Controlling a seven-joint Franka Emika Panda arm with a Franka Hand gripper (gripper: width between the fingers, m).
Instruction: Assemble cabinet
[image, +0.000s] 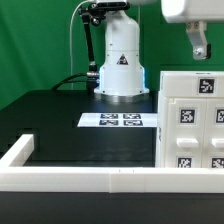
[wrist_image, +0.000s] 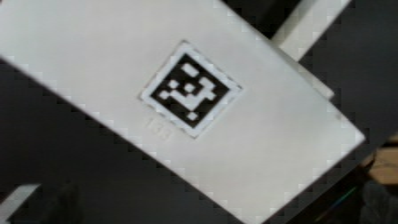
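The cabinet (image: 190, 120) is a large white block at the exterior view's right, standing on the black table, with several square black-and-white tags on its front and one on its top. My gripper (image: 200, 48) hangs just above its top, with its dark fingers (image: 200, 40) pointing down; the gap between them is wide open. The wrist view is filled by a tilted white cabinet face (wrist_image: 107, 60) with one tag (wrist_image: 191, 90) seen close up. The fingertips show at the bottom left and right of that view.
The marker board (image: 120, 121) lies flat on the table in front of the robot's white base (image: 121, 65). A long low white border rail (image: 80, 180) runs along the front edge and turns back at the left (image: 22, 150).
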